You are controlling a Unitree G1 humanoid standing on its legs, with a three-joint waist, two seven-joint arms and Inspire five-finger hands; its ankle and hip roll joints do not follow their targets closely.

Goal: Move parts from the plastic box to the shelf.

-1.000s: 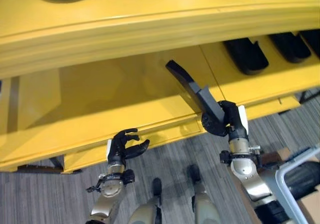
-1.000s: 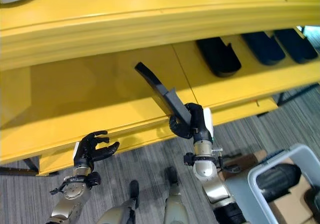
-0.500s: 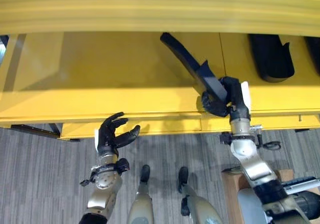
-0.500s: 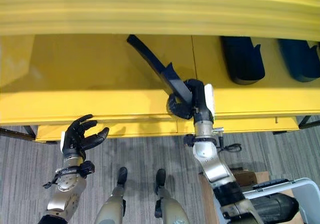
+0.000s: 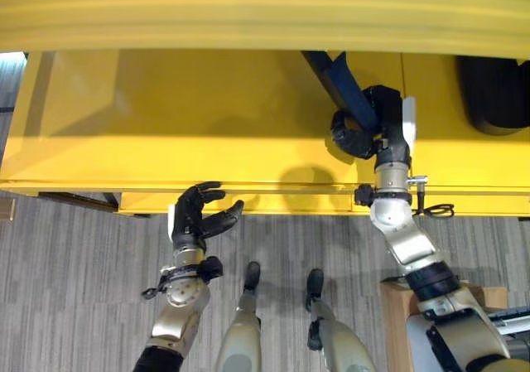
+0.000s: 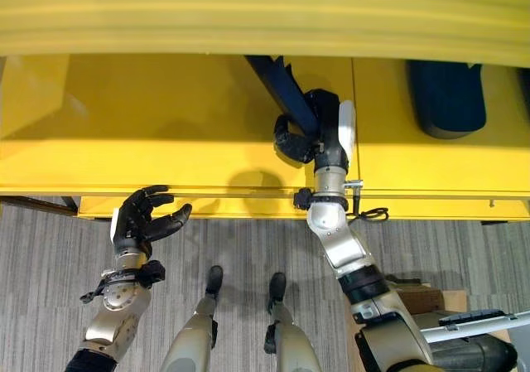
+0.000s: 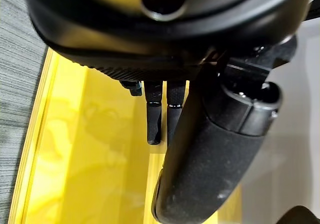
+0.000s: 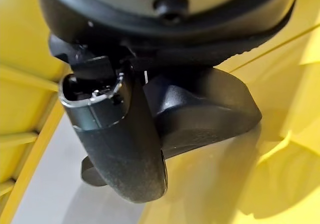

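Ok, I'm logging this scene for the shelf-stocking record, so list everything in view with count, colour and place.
Shelf: one, yellow, across the upper part of the head views, above the floor.
Held part: one, dark and long, angled over the lower shelf board, its far end hidden under the upper board.
Stored parts: two, dark, lying on the shelf board right of the held part.
Floor: grey, striped, below the shelf.
Box: one, brown, at the lower right on the floor, mostly hidden.
Right hand: dark, white cover on the back, curled round the held part.
Left hand: dark, holding nothing, fingers spread, at the shelf's front edge.
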